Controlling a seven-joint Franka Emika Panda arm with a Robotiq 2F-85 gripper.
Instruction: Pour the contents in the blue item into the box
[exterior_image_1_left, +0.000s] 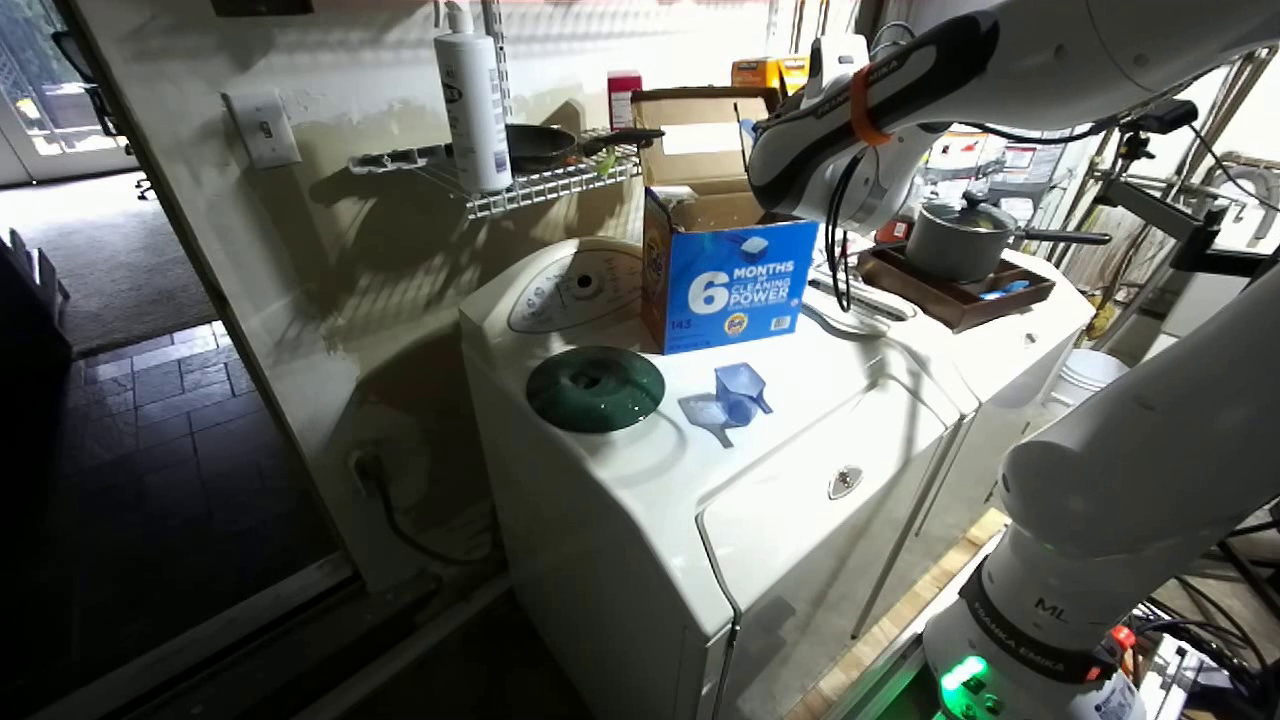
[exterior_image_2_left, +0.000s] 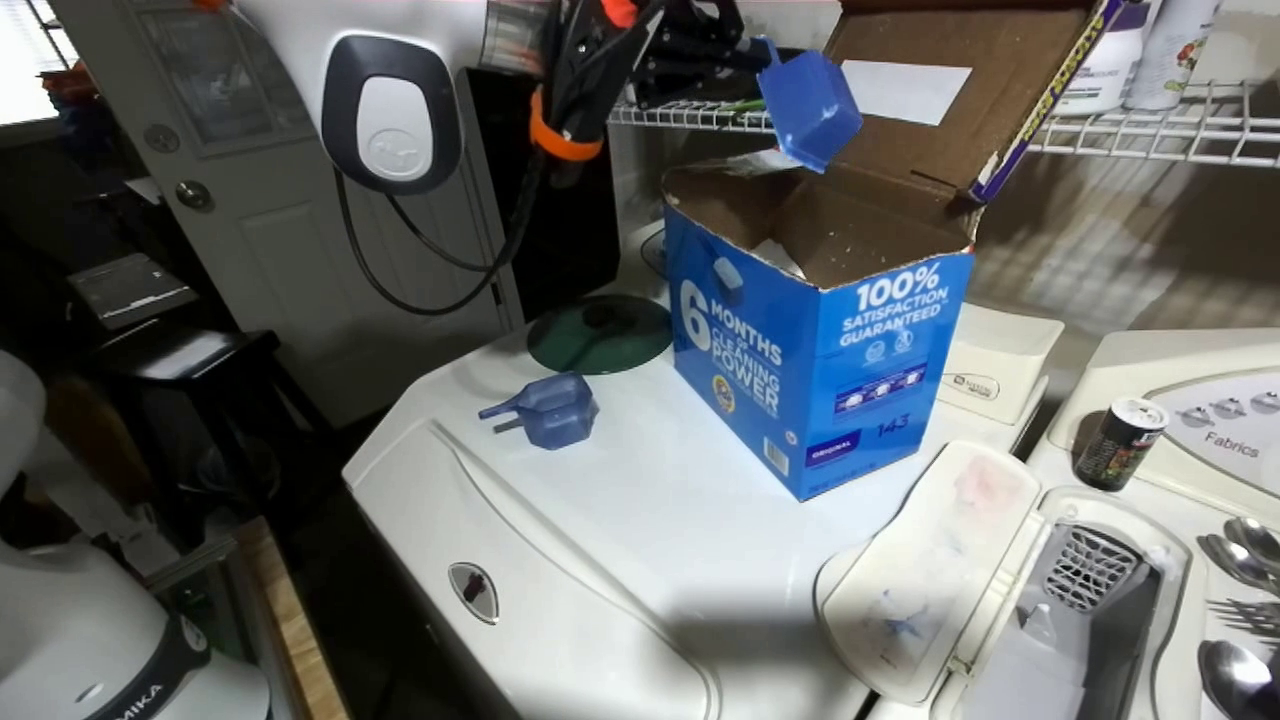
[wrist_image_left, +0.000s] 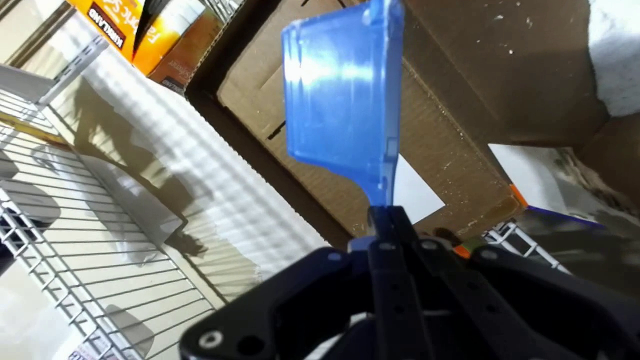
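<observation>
While the claw (wrist_image_left: 387, 215) tightly pinches a glossy, faceted blue plastic scoop (wrist_image_left: 340, 95), cardboard box (exterior_image_2_left: 770, 315) gaping below

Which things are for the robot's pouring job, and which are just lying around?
For the job:
blue scoop, held in the gripper
cardboard box with the big 6

Just lying about:
second scoop, on the white machine
green disc
black can
grey pot
</observation>
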